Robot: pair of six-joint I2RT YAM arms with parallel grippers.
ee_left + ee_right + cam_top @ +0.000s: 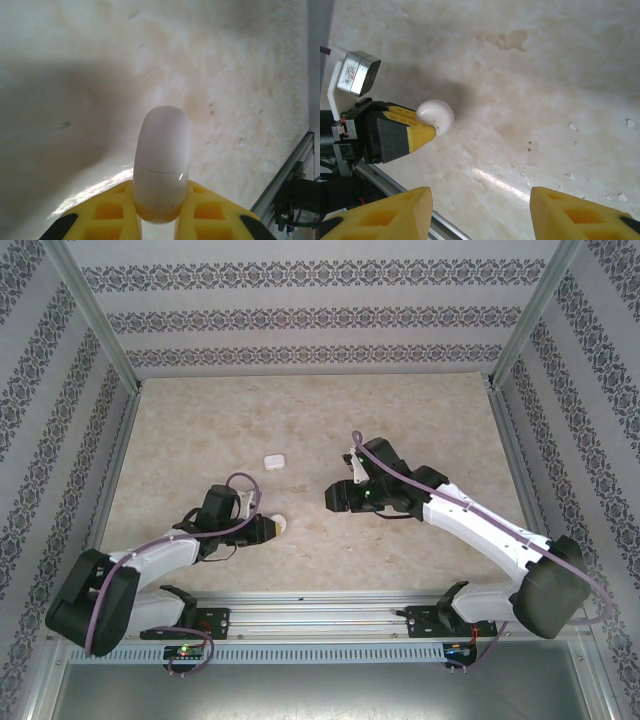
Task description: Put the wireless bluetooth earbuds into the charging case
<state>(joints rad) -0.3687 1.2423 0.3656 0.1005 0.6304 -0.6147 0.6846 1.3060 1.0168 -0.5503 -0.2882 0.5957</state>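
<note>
Top view: my left gripper (266,528) is clamping the white charging case (279,525) near the tabletop's (420,420) near edge. A small white piece (274,460), probably another case, is lying well apart, toward the centre.

Left wrist: the case's seam is looking closed.

Right wrist: my right gripper (480,195) is hovering half open, empty.

Hazard: the rounded shell could be slipping from my pads when the lid gets pried.
</note>
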